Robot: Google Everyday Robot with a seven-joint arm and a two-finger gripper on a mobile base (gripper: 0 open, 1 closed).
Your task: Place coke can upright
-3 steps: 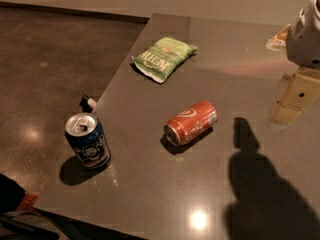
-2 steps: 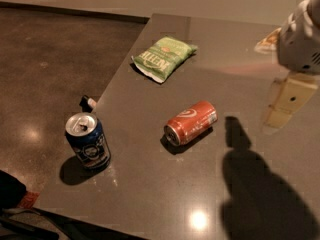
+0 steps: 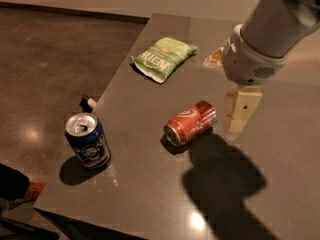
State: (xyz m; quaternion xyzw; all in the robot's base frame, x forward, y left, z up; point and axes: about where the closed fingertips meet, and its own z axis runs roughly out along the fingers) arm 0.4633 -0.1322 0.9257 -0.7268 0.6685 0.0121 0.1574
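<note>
The coke can [image 3: 191,122], red-orange with white lettering and silver ends, lies on its side near the middle of the grey table [image 3: 150,184], its top end facing front-left. My gripper [image 3: 241,112] hangs from the white arm at the upper right. It is just right of the can and slightly above the table. Its cream finger [image 3: 243,109] points down beside the can's far end, apart from it. Nothing is held.
A dark blue can [image 3: 88,140] stands upright near the table's left edge. A green chip bag [image 3: 163,57] lies at the back. A small dark object [image 3: 87,103] sits on the floor by the left edge. The arm's shadow falls front right.
The arm and gripper have moved left and down toward the coke can. The cans and the bag have not moved.
</note>
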